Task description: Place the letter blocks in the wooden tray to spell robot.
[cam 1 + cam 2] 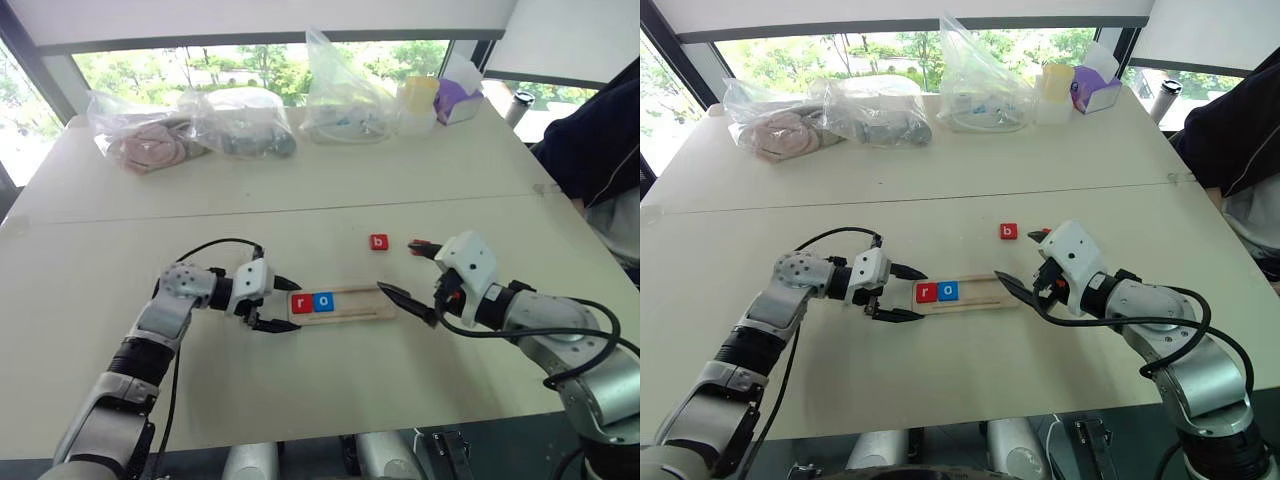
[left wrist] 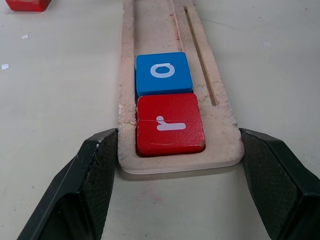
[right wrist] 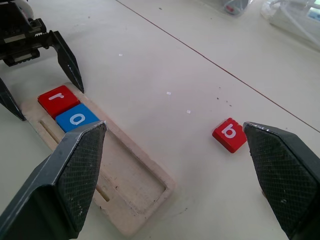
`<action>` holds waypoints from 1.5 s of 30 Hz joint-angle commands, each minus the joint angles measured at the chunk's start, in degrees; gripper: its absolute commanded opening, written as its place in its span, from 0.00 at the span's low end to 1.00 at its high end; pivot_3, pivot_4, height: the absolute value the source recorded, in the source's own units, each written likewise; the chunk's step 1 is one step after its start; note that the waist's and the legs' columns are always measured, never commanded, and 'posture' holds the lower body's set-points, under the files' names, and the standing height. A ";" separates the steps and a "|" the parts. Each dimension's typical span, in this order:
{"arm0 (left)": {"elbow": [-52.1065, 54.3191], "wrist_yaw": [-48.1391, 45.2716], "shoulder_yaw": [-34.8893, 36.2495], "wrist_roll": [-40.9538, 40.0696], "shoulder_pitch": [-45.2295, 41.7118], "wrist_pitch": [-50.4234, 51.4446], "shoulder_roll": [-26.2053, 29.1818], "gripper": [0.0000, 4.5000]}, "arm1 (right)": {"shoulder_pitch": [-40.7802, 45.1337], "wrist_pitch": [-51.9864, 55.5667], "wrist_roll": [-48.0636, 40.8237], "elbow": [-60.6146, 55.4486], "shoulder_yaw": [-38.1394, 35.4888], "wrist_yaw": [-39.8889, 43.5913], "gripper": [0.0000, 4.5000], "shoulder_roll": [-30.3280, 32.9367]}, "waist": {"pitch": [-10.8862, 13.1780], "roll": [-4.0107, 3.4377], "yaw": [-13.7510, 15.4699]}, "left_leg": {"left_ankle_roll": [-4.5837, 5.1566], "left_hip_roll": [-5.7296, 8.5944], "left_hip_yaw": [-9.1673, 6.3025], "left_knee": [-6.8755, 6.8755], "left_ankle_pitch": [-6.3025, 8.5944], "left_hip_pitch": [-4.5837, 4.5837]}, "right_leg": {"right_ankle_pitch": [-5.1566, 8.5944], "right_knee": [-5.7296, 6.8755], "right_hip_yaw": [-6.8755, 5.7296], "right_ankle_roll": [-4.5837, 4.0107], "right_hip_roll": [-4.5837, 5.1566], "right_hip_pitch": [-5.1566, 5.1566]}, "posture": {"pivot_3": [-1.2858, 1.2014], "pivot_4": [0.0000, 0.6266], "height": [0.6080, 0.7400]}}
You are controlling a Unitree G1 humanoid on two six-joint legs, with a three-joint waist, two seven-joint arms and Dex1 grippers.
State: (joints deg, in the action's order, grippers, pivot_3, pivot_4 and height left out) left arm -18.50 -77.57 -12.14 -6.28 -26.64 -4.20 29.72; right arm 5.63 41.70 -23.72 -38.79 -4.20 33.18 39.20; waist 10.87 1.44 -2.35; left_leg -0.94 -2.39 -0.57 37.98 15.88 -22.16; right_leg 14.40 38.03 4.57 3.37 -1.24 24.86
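Note:
The wooden tray [image 1: 355, 302] lies across the table's middle. At its left end sit a red "r" block [image 1: 301, 303] and a blue "o" block [image 1: 323, 300], side by side. My left gripper [image 1: 283, 305] straddles that end, and its fingers [image 2: 100, 165] press against both sides of the tray [image 2: 150, 20]. A red "b" block [image 1: 378, 241] lies loose on the table behind the tray's right end. My right gripper [image 1: 414, 274] hovers open over that right end, with nothing between its fingers [image 3: 75, 170]. The "b" block [image 3: 229, 134] sits just beside one of them.
Several clear plastic bags [image 1: 240, 125] of items line the far edge, with a yellow cup [image 1: 418, 98] and a purple-and-white box [image 1: 458, 95]. A person in a dark sleeve [image 1: 590, 140] sits at the right edge. A table seam [image 1: 300, 210] runs across behind the blocks.

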 commanded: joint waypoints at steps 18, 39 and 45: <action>1.04 0.14 3.03 -1.13 5.90 0.24 10.25 0.99 | 9.66 3.56 4.94 9.01 5.75 -10.35 1.00 -8.45 | -0.13 0.01 -1.63 | 0.03 -0.20 0.06 -0.08 0.02 0.25 | 0.00 0.05 0.06 -0.04 -0.21 -0.07 | 0.52 0.24 1.00; 29.62 11.22 15.42 -21.70 12.81 24.46 13.43 0.99 | 23.08 9.82 14.76 32.78 9.65 -27.75 1.00 -29.59 | -0.14 -0.02 -1.67 | 0.02 -0.24 0.19 -0.83 0.01 0.51 | 0.15 0.03 0.06 -0.46 -0.09 0.06 | 0.52 0.24 1.00; 31.48 13.04 15.56 -22.56 11.63 25.81 13.36 1.00 | 23.04 9.35 15.23 35.54 9.41 -28.14 0.94 -32.46 | -0.14 -0.01 -1.72 | 0.02 -0.29 0.16 -0.84 0.01 0.60 | 0.15 0.05 0.06 -0.48 -0.22 0.02 | 0.52 0.24 1.00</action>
State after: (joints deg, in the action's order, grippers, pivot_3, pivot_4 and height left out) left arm 11.30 -65.14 1.40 -27.68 -13.90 21.17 43.01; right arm 27.91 51.46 -8.40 -4.39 5.17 5.09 7.95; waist 10.73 1.43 -4.08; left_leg -0.92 -2.68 -0.41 37.14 15.89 -21.54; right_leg 14.55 38.08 4.63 2.88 -1.47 24.87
